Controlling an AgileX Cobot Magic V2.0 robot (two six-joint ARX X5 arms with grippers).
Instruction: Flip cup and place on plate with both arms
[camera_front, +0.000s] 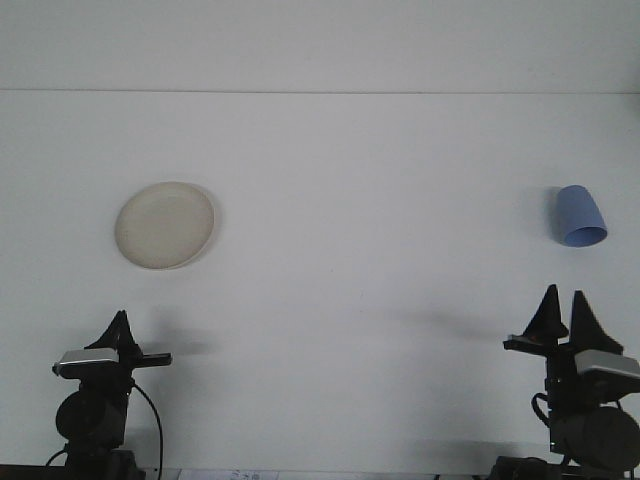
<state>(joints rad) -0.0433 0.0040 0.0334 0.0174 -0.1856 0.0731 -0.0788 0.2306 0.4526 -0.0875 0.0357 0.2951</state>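
On the white table (330, 300), the left gripper (120, 322) is sitting low at the near edge, just below and slightly left of the cream plate (165, 224); its two dark fingertips are showing together above its grey wrist block, so its claw is closed. The cream plate is lying flat on the left side of the table, well apart from everything else, and nothing is resting on it. Far to the right of the plate, the blue cup (580, 216) is lying tipped on its side near the right edge, its open mouth pointing toward the near edge and its closed base pointing away. Below the cup and near it, but not touching it, the right gripper (561, 314) is standing at the near edge with its two dark pointed fingers (549, 313) showing apart, the claw open and holding nothing.
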